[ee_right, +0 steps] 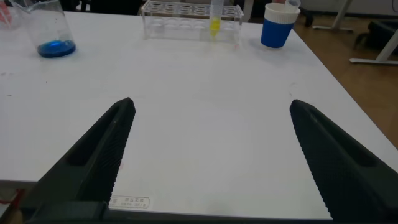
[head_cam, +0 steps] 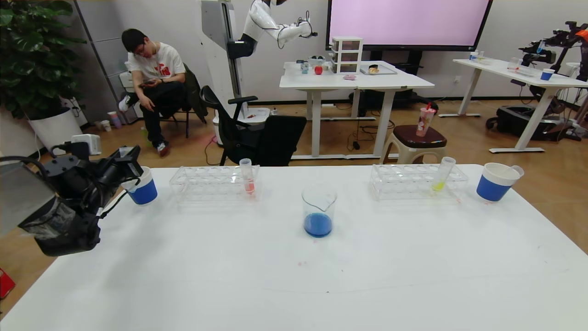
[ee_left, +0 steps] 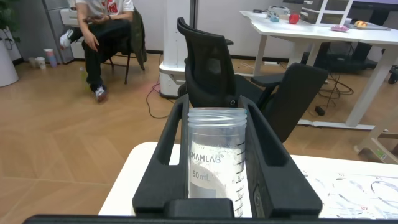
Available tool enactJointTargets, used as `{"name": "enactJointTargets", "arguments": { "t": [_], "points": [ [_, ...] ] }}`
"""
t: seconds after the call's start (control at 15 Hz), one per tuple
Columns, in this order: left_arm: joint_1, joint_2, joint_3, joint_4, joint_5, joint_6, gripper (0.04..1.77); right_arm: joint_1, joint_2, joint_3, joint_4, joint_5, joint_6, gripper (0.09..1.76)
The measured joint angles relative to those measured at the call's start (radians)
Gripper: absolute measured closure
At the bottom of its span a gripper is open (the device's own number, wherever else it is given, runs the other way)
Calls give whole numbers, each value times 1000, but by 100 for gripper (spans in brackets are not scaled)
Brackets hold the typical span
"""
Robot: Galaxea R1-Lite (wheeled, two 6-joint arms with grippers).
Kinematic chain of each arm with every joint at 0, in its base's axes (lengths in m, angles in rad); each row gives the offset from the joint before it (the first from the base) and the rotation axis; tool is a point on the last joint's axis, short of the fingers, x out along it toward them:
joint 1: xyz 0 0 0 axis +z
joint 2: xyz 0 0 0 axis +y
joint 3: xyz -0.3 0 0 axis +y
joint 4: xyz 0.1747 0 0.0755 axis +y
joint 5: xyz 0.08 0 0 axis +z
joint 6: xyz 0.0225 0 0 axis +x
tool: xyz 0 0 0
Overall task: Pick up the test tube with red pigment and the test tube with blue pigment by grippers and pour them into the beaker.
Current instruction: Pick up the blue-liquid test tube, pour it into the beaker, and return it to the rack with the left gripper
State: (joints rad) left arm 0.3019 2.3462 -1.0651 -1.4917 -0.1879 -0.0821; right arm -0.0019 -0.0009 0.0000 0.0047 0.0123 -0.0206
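The beaker (head_cam: 319, 209) stands mid-table with blue liquid in its bottom; it also shows in the right wrist view (ee_right: 53, 31). The test tube with red pigment (head_cam: 248, 177) stands upright in the left clear rack (head_cam: 202, 184). My left gripper (head_cam: 132, 158) is at the table's far left, by a blue-and-white paper cup (head_cam: 143, 188). In the left wrist view the left gripper (ee_left: 216, 112) is shut on a clear test tube (ee_left: 214, 162) marked 50 ml; no blue liquid shows in it. My right gripper (ee_right: 211, 102) is open and empty over the table, out of the head view.
A second rack (head_cam: 413, 181) at the back right holds a yellow-liquid tube (head_cam: 443, 174). Another paper cup (head_cam: 496, 182) stands at the far right. A black chair (head_cam: 257, 133) and a stool (head_cam: 418, 140) stand behind the white table (head_cam: 294, 276).
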Motion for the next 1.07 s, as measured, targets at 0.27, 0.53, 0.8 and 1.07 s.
{"name": "enactJointTargets", "arguments": {
  "t": [0.27,0.53,0.8,1.07],
  "points": [
    [0,-33,-13,11,-1,-1,129,0,0,0,0,0,0,11],
    [-4,-43,-110,65,0,-2,128,0,0,0,0,0,0,11],
    [-4,0,-201,84,2,2,128,0,0,0,0,0,0,11],
    [1,59,-203,54,3,7,128,0,0,0,0,0,0,11]
  ]
}}
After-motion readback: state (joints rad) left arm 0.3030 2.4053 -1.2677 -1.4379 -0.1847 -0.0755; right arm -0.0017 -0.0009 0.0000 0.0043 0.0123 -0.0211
